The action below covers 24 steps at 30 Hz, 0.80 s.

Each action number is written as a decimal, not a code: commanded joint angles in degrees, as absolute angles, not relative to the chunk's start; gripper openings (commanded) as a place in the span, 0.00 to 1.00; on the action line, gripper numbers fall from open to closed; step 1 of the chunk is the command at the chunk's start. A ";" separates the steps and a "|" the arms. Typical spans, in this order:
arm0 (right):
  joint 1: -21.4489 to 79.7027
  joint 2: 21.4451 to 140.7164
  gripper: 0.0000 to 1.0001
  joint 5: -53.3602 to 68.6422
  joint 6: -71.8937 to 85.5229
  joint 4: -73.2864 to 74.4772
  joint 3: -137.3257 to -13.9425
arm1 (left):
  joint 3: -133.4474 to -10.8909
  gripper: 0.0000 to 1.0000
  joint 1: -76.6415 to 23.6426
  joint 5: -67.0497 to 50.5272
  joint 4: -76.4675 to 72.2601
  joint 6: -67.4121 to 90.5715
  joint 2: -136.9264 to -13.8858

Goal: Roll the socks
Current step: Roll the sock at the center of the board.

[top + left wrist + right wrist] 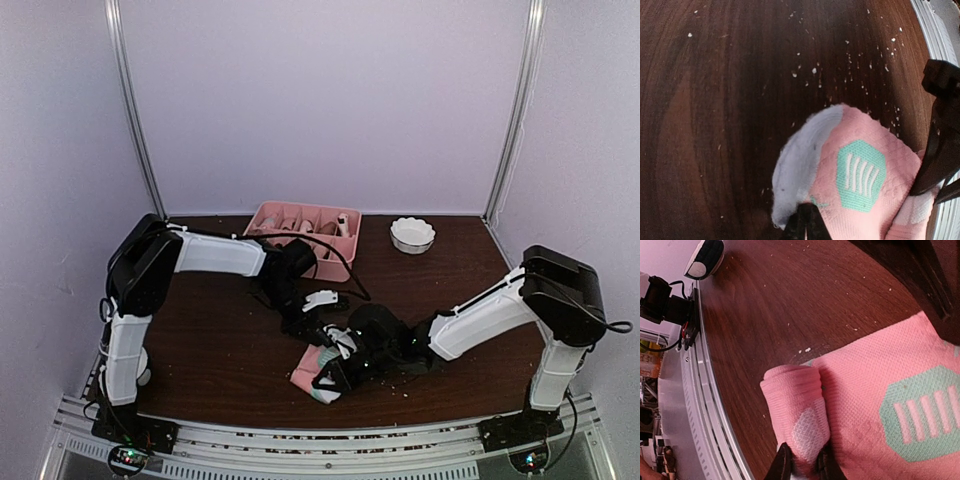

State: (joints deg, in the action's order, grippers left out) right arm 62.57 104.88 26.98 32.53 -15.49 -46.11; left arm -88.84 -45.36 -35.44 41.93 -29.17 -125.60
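A pink sock (312, 374) with a teal patch (860, 174) and a pale toe (799, 159) lies on the dark wooden table near the front middle. One end is rolled into a short tube (794, 399), and the rest lies flat beside it (875, 385). My right gripper (803, 466) is shut on the rolled end, one finger on each side. My left gripper (808, 224) has its fingertips pressed together on the sock's edge, where the pale toe meets the pink. Seen from above, the two grippers (325, 335) (338, 380) meet over the sock.
A pink divided tray (262, 214) with small items stands at the back middle, and a white fluted bowl (412, 235) sits to its right. Pale crumbs (860, 60) dot the wood. A metal rail (705, 405) runs along the near table edge, close to the roll.
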 commanded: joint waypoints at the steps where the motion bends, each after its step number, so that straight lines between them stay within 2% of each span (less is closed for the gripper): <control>1: 63.82 107.42 0.02 16.87 23.92 3.49 -46.57 | -89.85 0.05 -46.96 -36.27 43.42 -28.91 -128.13; 9: 63.41 114.33 0.02 23.05 24.30 6.00 -50.77 | -89.65 0.04 -47.07 -35.56 43.57 -28.92 -128.10; 18: 59.86 124.91 0.00 30.80 36.99 -5.70 -40.82 | -89.59 0.07 -46.15 -33.39 42.04 -29.22 -124.34; 20: 59.15 125.95 0.00 31.68 40.16 -8.51 -38.35 | -89.48 0.13 -45.72 -31.88 41.46 -28.83 -123.00; 22: 58.53 126.77 0.00 32.93 42.12 -11.68 -35.97 | -88.38 0.35 -44.85 -30.92 39.83 -28.41 -120.50; 23: 58.22 127.30 0.00 33.57 43.05 -12.29 -35.26 | -87.69 0.84 -44.52 -30.29 39.18 -28.39 -118.78; 24: 57.89 127.63 0.00 33.94 43.14 -12.12 -35.02 | -86.92 0.96 -44.36 -29.29 38.44 -28.45 -117.06</control>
State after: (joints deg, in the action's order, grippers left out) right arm 59.20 115.85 40.40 36.23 -35.00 -44.64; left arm -88.88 -44.99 -32.45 41.01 -28.56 -124.20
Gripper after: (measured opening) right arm 0.138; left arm 0.370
